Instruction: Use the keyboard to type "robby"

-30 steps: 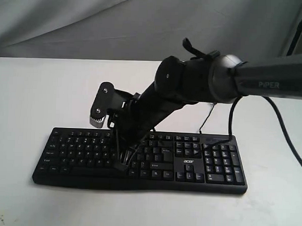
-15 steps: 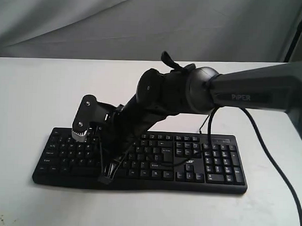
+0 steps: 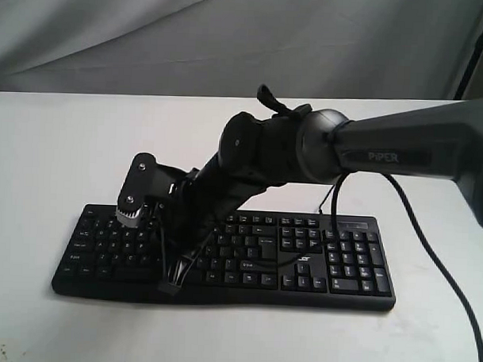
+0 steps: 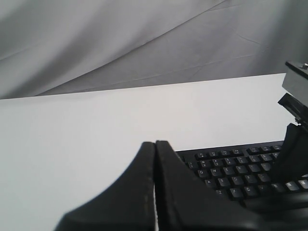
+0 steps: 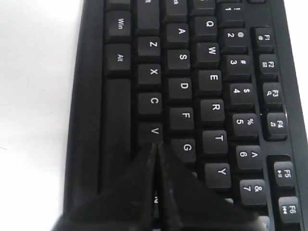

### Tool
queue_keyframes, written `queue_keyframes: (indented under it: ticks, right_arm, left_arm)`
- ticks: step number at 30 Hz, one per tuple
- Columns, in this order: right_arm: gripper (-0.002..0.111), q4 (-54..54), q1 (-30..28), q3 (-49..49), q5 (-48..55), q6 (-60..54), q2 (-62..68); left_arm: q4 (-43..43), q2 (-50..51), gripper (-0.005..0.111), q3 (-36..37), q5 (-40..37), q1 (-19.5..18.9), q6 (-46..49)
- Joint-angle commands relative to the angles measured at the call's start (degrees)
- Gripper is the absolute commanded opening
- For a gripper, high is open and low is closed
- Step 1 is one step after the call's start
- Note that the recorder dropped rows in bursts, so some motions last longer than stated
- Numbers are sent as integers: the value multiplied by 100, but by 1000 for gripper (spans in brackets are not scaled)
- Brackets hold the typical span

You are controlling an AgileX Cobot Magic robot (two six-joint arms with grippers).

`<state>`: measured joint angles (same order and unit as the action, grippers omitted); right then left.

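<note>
The black keyboard (image 3: 346, 260) lies on the white table near its front edge. My right arm reaches across it from the right. The right gripper (image 3: 171, 287) is shut and points down at the keyboard's left half, near the front rim. In the right wrist view the right gripper (image 5: 156, 145) has its tips between the V and G keys, hiding the key beneath; the keyboard (image 5: 183, 86) fills most of that view. The left gripper (image 4: 155, 143) is shut, holds nothing and hovers off the left end of the keyboard (image 4: 231, 168). The exterior view does not show it.
White table (image 3: 52, 158) extends all round the keyboard. Grey cloth backdrop (image 3: 151, 35) hangs behind. The keyboard's thin cable (image 3: 328, 196) runs back from its rear edge. A thick arm cable (image 3: 433, 263) loops down at the right. A dark pole (image 3: 478, 42) stands at the far right.
Over the last second my right arm swung left along the keyboard, taking its shut gripper from the middle to the left half. In the last half second it barely moved.
</note>
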<state>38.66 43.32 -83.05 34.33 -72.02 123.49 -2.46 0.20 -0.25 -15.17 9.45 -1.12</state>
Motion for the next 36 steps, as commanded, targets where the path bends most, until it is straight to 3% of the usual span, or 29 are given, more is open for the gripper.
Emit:
queue_keyframes:
  ticks: [1, 36]
  right_arm:
    - [0, 22, 18, -42, -76, -31, 3]
    - [0, 156, 63, -42, -126, -116, 221]
  left_arm:
    - [-27, -20, 0, 25, 33, 36, -16]
    - [-27, -20, 0, 25, 33, 36, -16]
